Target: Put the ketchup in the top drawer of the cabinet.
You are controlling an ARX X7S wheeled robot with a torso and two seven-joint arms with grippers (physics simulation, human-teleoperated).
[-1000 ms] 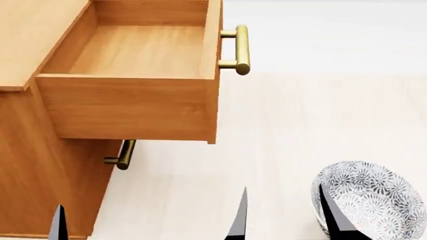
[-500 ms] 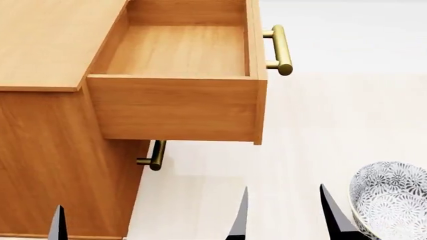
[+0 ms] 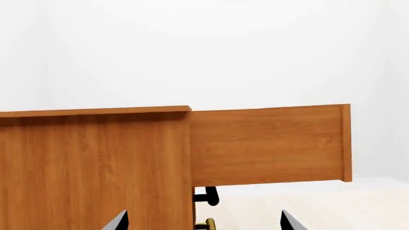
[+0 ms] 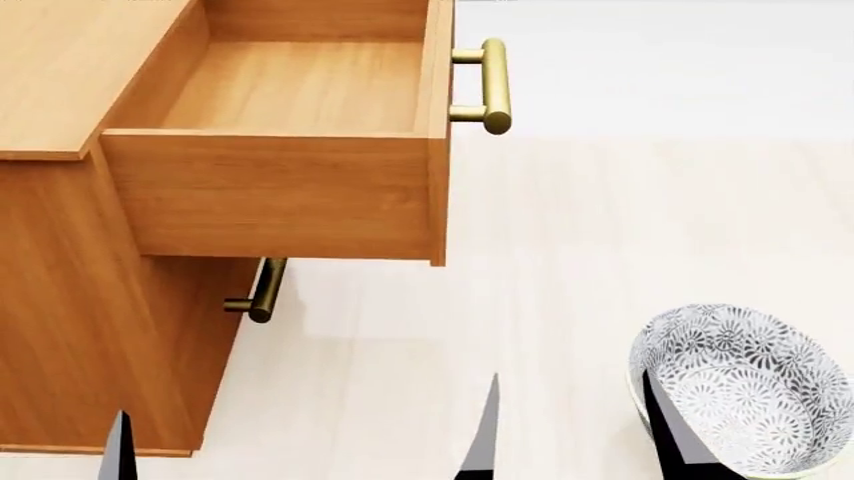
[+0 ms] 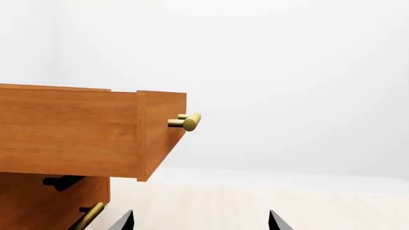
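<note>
The cabinet (image 4: 80, 330) stands at the left in the head view. Its top drawer (image 4: 287, 190) is pulled out and its inside is bare, with the brass handle (image 4: 491, 85) on its front. The ketchup is out of view in every frame. My left gripper (image 4: 300, 452) is open and empty, low in front of the cabinet's corner; its tips show wide apart in the left wrist view (image 3: 203, 223). My right gripper (image 5: 199, 221) is open and empty. Both of its fingers (image 4: 663, 432) show in the head view, beside the bowl.
A patterned grey-white bowl (image 4: 747, 385) sits on the pale floor at the lower right. The lower drawer is shut, with its brass handle (image 4: 263, 290) under the open drawer. The open drawer juts out over the floor.
The head view swung: the cabinet slid right in the picture, then back left and slightly up. The bowl now shows more fully. Both grippers keep their place in the view.
</note>
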